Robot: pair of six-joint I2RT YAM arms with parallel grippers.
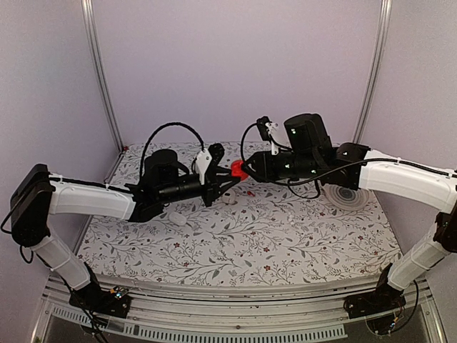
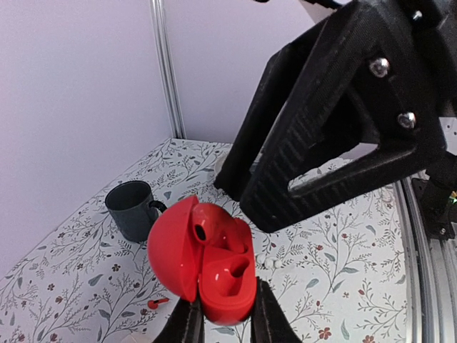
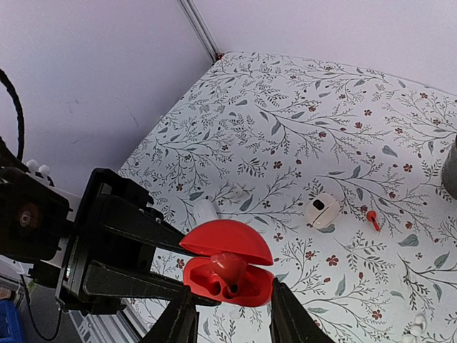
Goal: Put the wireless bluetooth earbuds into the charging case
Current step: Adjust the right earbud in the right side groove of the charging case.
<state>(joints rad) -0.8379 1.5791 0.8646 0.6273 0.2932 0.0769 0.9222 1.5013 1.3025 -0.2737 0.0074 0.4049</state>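
An open red clamshell charging case [image 2: 214, 275] hangs in the air above the table, also seen from above [image 1: 239, 169]. My left gripper [image 2: 225, 325] is shut on its base. A red earbud [image 3: 232, 263] stands in one well, stem down. The other well shows dark and empty. My right gripper [image 3: 230, 314] is open, its fingers either side of the case. A second red earbud [image 3: 371, 218] lies on the table. A small cream-white case [image 3: 322, 209] with a dark hollow lies near it.
A grey mug [image 2: 132, 209] stands at the far side of the floral table [image 1: 235, 243]. White earbuds [image 2: 270, 263] and a white oblong piece [image 3: 206, 211] lie on the cloth. A round patterned disc [image 1: 350, 196] lies under the right arm.
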